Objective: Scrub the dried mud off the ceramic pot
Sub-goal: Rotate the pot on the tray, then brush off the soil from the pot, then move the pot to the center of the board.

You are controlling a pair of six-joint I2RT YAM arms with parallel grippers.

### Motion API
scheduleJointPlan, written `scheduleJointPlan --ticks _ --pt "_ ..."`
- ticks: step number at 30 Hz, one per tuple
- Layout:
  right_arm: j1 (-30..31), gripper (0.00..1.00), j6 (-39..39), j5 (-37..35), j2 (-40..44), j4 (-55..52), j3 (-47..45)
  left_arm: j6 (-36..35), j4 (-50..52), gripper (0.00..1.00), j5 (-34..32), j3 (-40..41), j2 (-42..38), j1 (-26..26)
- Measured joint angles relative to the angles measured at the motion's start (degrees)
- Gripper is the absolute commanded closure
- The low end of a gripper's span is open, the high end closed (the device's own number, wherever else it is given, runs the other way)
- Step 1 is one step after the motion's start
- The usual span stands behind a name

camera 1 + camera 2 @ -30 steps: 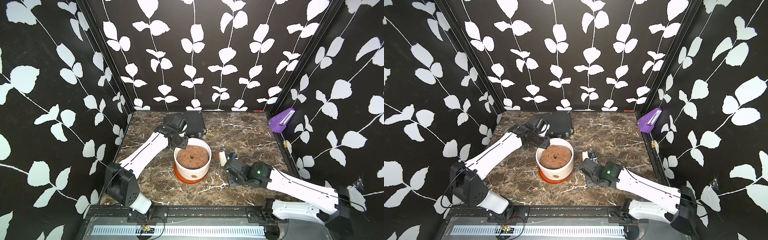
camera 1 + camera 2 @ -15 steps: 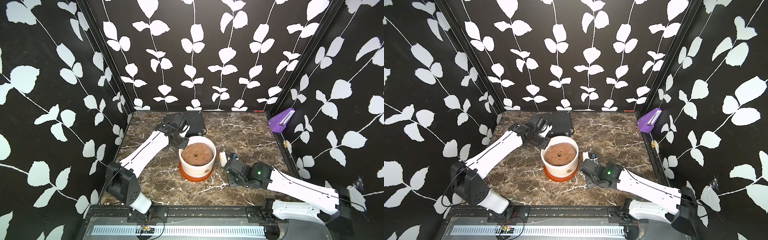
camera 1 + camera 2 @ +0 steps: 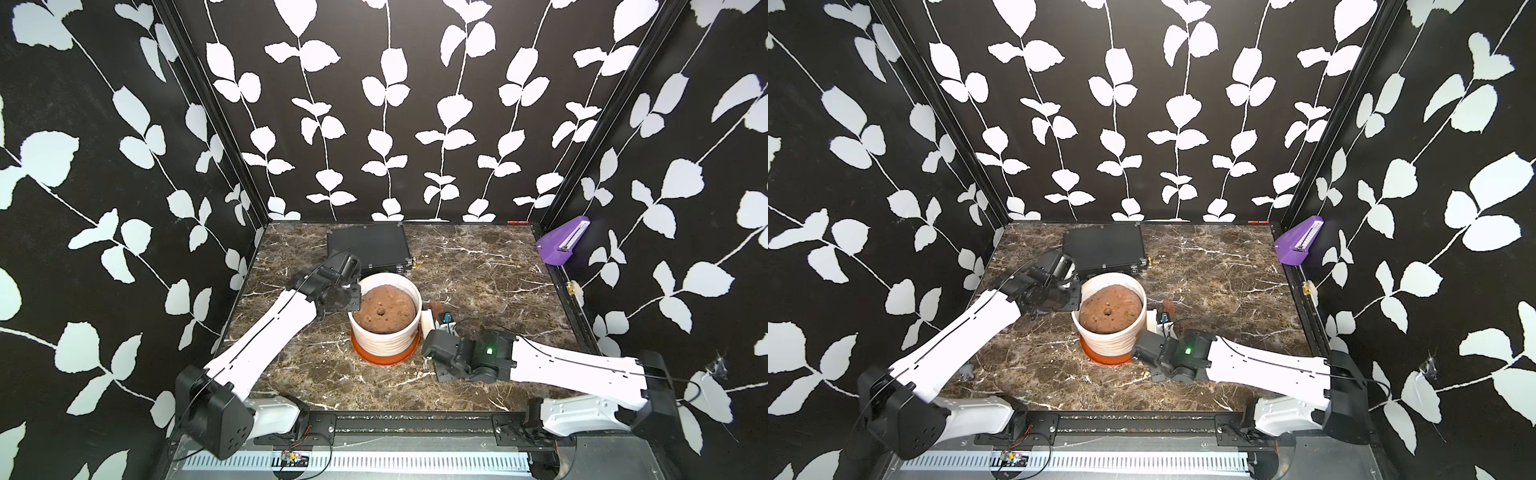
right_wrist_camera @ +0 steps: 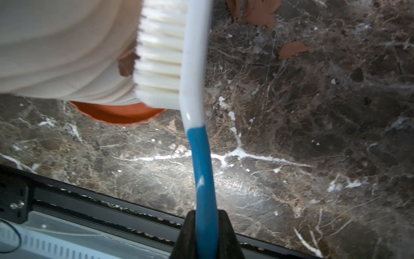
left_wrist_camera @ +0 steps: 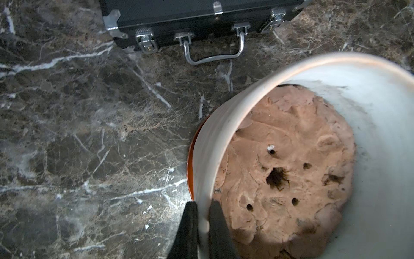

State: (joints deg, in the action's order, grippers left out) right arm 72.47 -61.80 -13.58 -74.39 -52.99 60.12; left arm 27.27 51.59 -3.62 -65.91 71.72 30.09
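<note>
The ceramic pot [image 3: 384, 343] stands upright near the middle of the table [image 3: 478, 270], a touch closer to the front edge, sitting on its orange-brown base [image 4: 116, 114]. Behind it, a black case [image 3: 365, 247] lies flat against the back edge. A lumpy brown mound [image 3: 386, 309] with a hole in its centre fills the pot.

On the pot's left side, the left gripper [image 5: 202, 205] is pinching the thick rim. One dark finger is outside the wall and the other is inside, right beside the mound.

Low over the marble on the pot's right side, the right gripper [image 4: 206, 214] is clamped tight on the blue handle of a brush [image 4: 193, 94]. The white brush head reaches up along the ribbed wall, and the bristles [image 4: 159, 56] are pressed sideways against it.

And there's the dried mud [image 4: 125, 64]: a reddish-brown blotch on the pot wall, right at the edge of the bristles and partly hidden behind them. More flakes [image 4: 293, 49] lie loose on the table just past the brush head, clear of the pot.
</note>
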Motion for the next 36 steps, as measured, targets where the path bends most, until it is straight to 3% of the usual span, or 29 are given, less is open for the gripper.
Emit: scheduleJointPlan --ticks 11,18,23,28,36 --pt "2.27 1.0 -1.01 -1.66 -9.94 -2.23 4.33 4.68 -0.98 1.0 -0.22 3.72 -4.31 -0.09" --pt "12.28 1.0 0.5 -2.23 -11.5 -8.17 6.05 5.11 -2.14 1.0 -0.52 4.7 -5.11 -0.07" --pt "17.55 1.0 3.34 -0.31 -10.38 -3.96 5.79 5.29 -2.95 1.0 -0.66 5.4 -5.66 -0.07" --pt "17.86 1.0 0.83 -0.42 -6.56 -2.49 0.26 5.35 -3.1 1.0 -0.61 5.42 -5.62 -0.07" --pt "12.83 1.0 -5.27 -5.44 -3.72 -17.88 -1.29 5.49 -4.85 1.0 -0.24 5.2 -4.42 -0.07"
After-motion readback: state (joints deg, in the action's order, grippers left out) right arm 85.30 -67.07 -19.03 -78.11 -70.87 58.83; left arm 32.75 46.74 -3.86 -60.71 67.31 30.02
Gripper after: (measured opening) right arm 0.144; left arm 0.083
